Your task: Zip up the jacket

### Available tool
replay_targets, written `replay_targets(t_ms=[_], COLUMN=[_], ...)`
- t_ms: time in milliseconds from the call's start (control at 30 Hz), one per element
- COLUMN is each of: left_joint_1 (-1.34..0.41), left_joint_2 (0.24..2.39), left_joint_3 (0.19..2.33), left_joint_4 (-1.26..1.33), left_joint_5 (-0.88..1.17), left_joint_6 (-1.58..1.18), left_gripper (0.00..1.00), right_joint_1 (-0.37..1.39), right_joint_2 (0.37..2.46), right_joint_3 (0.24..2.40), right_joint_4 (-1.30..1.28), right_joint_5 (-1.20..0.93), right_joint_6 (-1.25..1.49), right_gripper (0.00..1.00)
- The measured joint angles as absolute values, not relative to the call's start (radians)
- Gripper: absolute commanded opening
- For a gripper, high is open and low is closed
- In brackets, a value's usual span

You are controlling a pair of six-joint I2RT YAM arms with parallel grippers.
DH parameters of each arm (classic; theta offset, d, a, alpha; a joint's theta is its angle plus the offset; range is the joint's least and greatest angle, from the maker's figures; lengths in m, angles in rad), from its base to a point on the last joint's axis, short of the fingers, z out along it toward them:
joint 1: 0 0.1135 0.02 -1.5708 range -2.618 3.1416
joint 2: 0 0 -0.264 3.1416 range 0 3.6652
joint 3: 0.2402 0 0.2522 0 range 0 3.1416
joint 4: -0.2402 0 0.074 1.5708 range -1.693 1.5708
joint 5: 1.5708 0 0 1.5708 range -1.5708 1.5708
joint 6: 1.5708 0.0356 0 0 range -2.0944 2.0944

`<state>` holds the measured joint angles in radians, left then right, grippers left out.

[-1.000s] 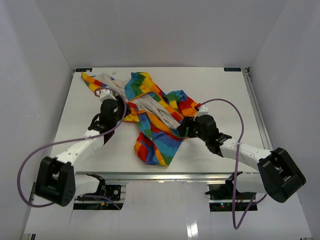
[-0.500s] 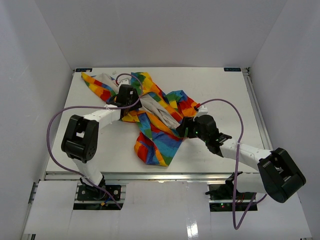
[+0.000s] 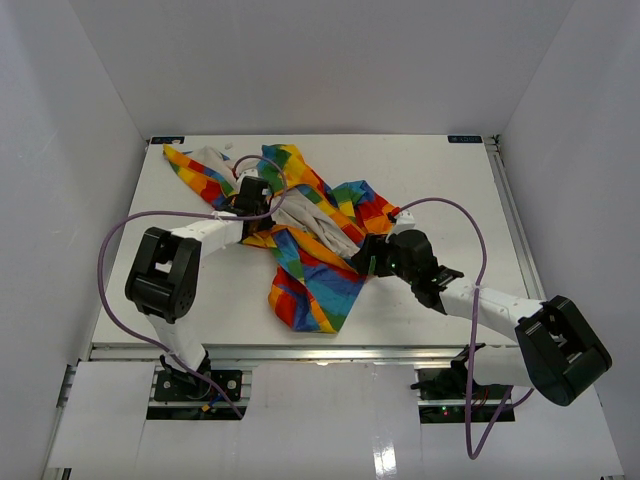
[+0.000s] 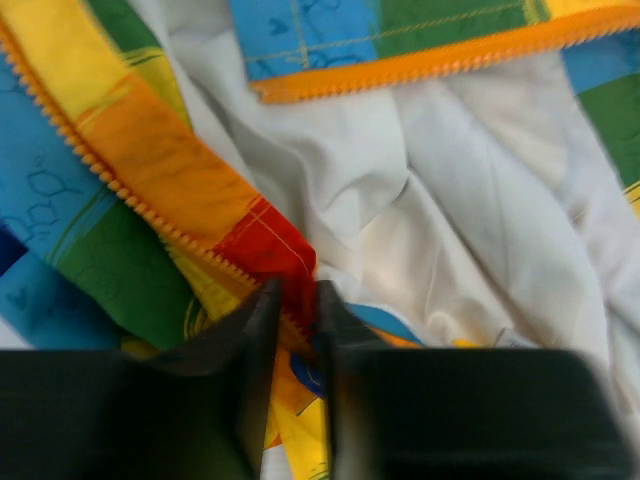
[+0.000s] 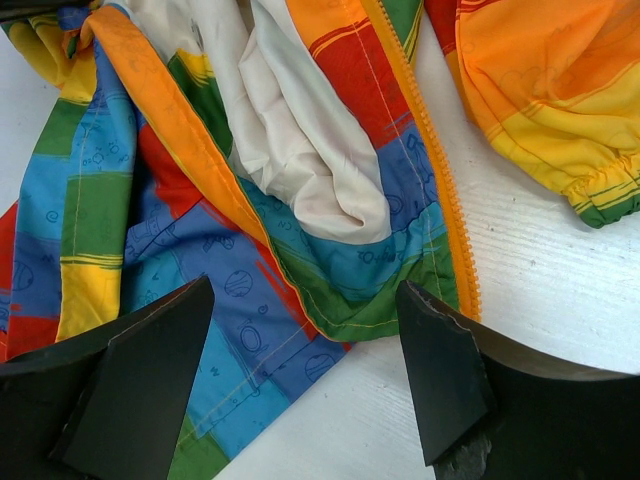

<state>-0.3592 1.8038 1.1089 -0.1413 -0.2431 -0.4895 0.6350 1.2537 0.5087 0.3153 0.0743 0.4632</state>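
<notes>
On jacket (image 3: 318,272), left jaws newly clamped (zipper (image 4: 142,207), seemingly), right jaws unmoved

The right gripper (image 5: 305,300) hangs, jaws wide apart, over the unzipped jacket (image 5: 340,100) on the white table (image 5: 560,290)

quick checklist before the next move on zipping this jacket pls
1. Left gripper gripping the jacket: ok, shut on fabric at one zipper edge.
2. Right gripper free: ok, open above the jacket, holding nothing.
3. Zipper sides brought together: not ok, white lining shows between them.
4. Slider found: cannot tell, none visible in any view.
5. Jacket lying flat: not ok, bunched and folded on the table.
</notes>
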Motion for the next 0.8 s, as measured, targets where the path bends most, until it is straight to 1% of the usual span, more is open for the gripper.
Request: replay_targets(t_ms=[100,133,367,533,633,800], left_joint_1=[-0.359,-0.359,-0.362,-0.379,-0.421,-0.536], left_joint_2=[1.779,1.774,1.695,1.492,1.388,1.287], left_joint_3=[1.087,1.085,1.028,0.917,0.882,0.795], left_joint_4=[-0.161,-0.165,-0.174,-0.173,-0.159,-0.127], left_joint_5=[-0.265,-0.268,-0.260,-0.201,-0.164,-0.138], left_joint_6=[-0.487,-0.485,-0.493,-0.511,-0.522,-0.545], left_gripper=[0.02,0.01,0.00,0.00,0.00,0.00], right_joint_1=[0.635,0.635,0.635,0.635,0.635,0.635], right_joint_2=[1.252,1.251,1.235,1.235,1.242,1.261], right_joint_3=[0.509,0.509,0.509,0.509,0.509,0.509], right_joint_4=[0.315,0.315,0.316,0.315,0.312,0.291], right_joint_5=[0.074,0.072,0.071,0.071,0.077,0.096], right_joint_6=[0.463,0.463,0.463,0.466,0.470,0.487], right_gripper=[0.80,0.80,0.80,0.80,0.81,0.82])
